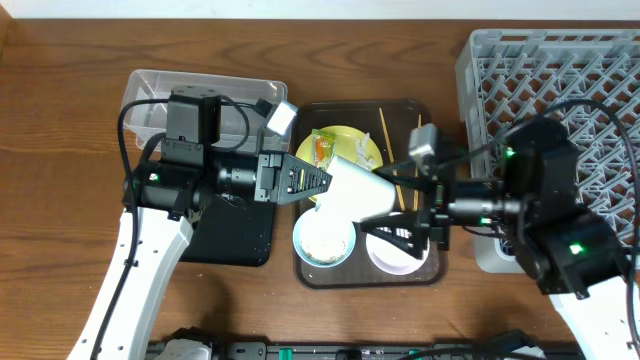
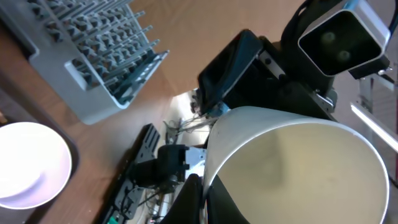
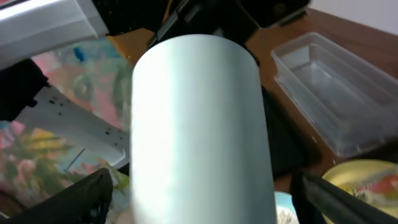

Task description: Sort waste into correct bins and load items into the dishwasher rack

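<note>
My left gripper [image 1: 325,182] is shut on the rim of a white cup [image 1: 358,190], held tilted above the brown tray; one finger is inside the rim in the left wrist view [image 2: 204,183]. My right gripper [image 1: 400,225] is open with its fingers on either side of the cup [image 3: 199,124], apart from it. Below are a light blue bowl [image 1: 325,243] with rice crumbs, a white bowl [image 1: 395,255], a yellow plate [image 1: 350,145] bearing the green-and-orange wrapper [image 1: 322,147], and chopsticks [image 1: 384,135].
The brown tray [image 1: 305,272] holds the dishes. The clear tub [image 1: 200,95] is at the back left, the black tray [image 1: 235,238] is in front of it under my left arm. The grey rack [image 1: 560,80] stands at the right.
</note>
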Motion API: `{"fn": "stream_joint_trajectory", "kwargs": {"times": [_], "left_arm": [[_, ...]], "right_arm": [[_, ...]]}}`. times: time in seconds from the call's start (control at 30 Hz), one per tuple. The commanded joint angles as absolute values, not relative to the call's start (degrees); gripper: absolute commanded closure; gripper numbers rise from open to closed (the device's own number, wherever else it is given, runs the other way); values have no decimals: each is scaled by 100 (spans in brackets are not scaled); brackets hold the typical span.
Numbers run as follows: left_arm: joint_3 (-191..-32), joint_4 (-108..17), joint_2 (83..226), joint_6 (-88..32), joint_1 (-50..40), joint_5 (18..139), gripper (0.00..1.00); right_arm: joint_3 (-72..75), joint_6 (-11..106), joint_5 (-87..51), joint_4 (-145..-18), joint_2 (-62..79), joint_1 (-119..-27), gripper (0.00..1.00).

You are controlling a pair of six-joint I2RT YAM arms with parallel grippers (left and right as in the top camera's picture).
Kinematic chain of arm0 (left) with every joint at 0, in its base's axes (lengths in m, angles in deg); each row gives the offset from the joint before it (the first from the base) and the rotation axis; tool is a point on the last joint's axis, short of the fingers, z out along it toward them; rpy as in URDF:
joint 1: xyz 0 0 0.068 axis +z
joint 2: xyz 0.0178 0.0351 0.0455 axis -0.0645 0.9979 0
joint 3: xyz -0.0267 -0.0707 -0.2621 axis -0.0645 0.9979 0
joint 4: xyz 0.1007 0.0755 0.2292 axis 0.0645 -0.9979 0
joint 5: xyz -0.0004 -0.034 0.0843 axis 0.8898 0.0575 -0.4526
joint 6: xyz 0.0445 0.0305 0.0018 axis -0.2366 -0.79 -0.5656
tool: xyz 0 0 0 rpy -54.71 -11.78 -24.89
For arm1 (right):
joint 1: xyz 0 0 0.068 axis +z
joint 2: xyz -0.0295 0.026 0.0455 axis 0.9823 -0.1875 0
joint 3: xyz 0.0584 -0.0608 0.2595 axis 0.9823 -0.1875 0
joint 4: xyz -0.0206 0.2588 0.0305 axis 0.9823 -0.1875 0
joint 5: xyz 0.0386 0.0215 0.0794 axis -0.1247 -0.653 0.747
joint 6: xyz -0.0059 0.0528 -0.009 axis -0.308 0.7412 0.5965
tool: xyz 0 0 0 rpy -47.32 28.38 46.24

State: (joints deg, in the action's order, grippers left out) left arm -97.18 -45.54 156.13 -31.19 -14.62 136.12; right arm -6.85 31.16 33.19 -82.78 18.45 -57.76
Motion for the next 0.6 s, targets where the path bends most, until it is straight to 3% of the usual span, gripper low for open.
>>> {"fn": "stream_joint_trajectory", "kwargs": {"times": [0.0,0.13,0.2,0.23,0.3,0.43,0.47,0.5,0.57], "left_arm": [[-9823,-4526,15591,-3239,-1438,13870,94],[-9823,-4517,15591,-3241,-1438,13868,94],[-9823,-4454,15591,-3239,-1438,13868,94],[-9823,-4412,15591,-3239,-1438,13868,94],[-9823,-4391,15591,-3237,-1438,13868,94],[-9823,-4395,15591,-3237,-1438,13868,93],[-9823,-4395,15591,-3237,-1438,13868,88],[-9823,-4395,15591,-3237,-1438,13868,73],[-9823,-4395,15591,-3237,-1438,13868,62]], "right_arm": [[-587,3448,3171,-8112,1718,-5649,17],[-587,3520,3188,-8116,1676,-5636,24],[-587,3518,3188,-8151,1676,-5603,20],[-587,3518,3186,-8151,1676,-5586,22],[-587,3518,3186,-8140,1676,-5586,36],[-587,3516,3179,-8142,1676,-5588,37],[-587,3516,3160,-8147,1678,-5592,38],[-587,3518,3142,-8158,1685,-5603,40],[-585,3518,3044,-8236,1696,-5647,45]]}}
